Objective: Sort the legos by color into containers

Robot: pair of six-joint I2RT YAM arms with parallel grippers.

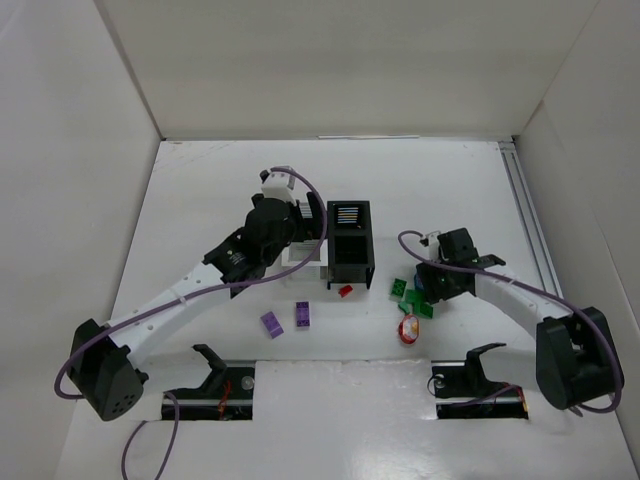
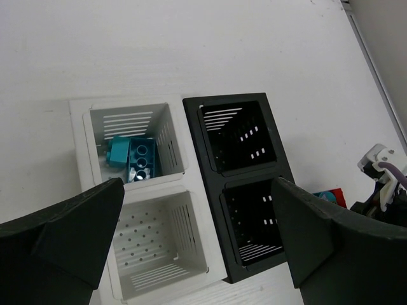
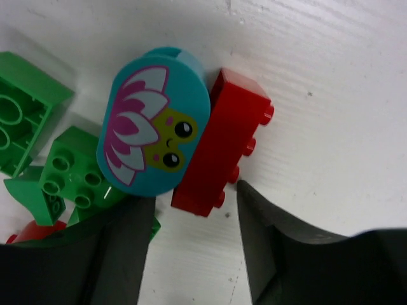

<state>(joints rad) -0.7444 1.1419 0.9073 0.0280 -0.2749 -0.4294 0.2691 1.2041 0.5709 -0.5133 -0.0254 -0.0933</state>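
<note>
The containers sit under my left gripper point(image 2: 197, 236), which is open wide with nothing between its fingers. In the far white bin point(image 2: 127, 103) lie teal legos point(image 2: 131, 159). The near white bin point(image 2: 186, 230) and both black bins point(image 2: 219, 185) look empty. My right gripper point(image 3: 194, 219) is low over the table, open. Its fingertips flank the near end of a red brick point(image 3: 222, 149). A teal oval piece with a lotus print point(image 3: 156, 121) leans on that brick, with green bricks point(image 3: 76, 171) beside it. From above, the right gripper point(image 1: 433, 284) covers this pile.
Two purple bricks point(image 1: 271, 324) point(image 1: 302, 314) lie in front of the white bins, and a small red brick point(image 1: 345, 291) in front of the black bins point(image 1: 349, 262). Green bricks point(image 1: 400, 288) and a red-yellow round piece point(image 1: 409, 328) lie by the right gripper. White walls enclose the table.
</note>
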